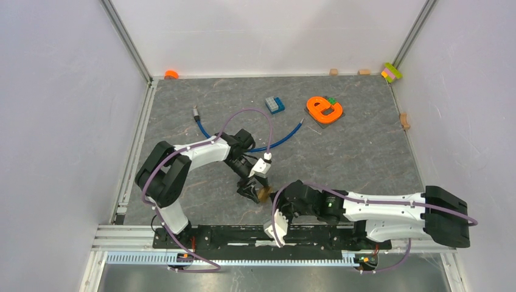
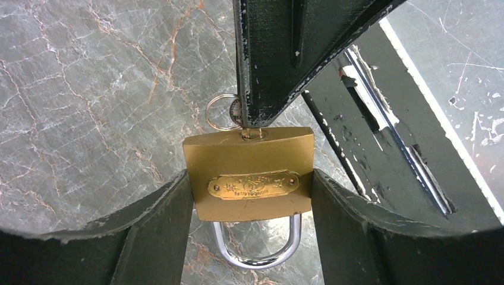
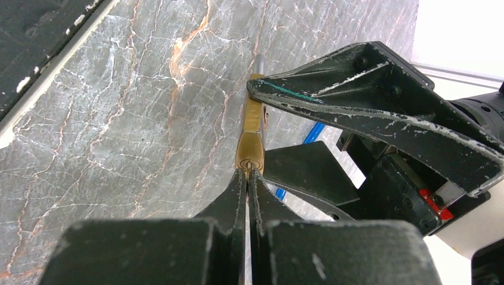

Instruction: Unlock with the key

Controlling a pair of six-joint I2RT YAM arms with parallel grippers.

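The padlock, brass with a steel shackle, is clamped by its 2 side faces in the left tool, whose jaws stand wide around the body, low at the front of the worktop between the 2 arms. The right tool is pinched tight on the key, which is seated in the keyhole opposite the shackle, with its ring sticking out beside the fingers. Farther back lie a blue cable, a blue brick and an orange letter e.

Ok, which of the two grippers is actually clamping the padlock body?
The left gripper: its jaws stand wide, pressed on the brass padlock's sides. The right gripper is pinched shut at the keyhole, key ring beside it.
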